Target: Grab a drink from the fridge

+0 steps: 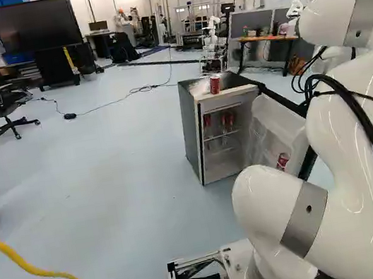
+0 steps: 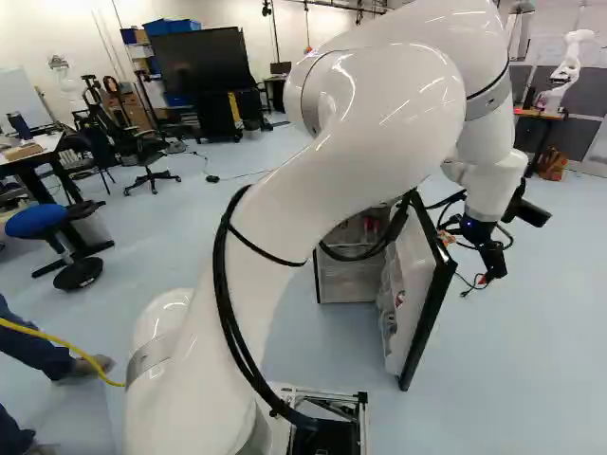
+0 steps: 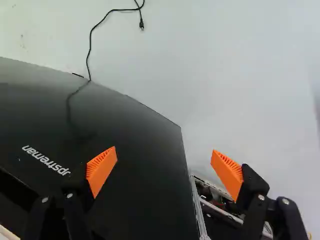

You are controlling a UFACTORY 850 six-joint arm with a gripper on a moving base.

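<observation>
The hand is wide open, on the outer side of the fridge's open door. In the wrist view, the orange pads stand well apart, and the door's dark outer face reaches under and ahead of them, its edge running between the two. Past that edge, a black cord lies on the floor, beyond the fridge door.

The fridge stands ahead of the base, with its door swung out to the right of its opening in the left base view. The drinks are red cans: one stands upright on top of the fridge, beside some clear plastic wrap; more cans are inside, on an upper shelf; another can sits tilted low in the door.

Farther out, behind the fridge, there is a desk. To the left of the fridge in the left base view, well apart from it, are a wheeled chair and a big dark screen.
</observation>
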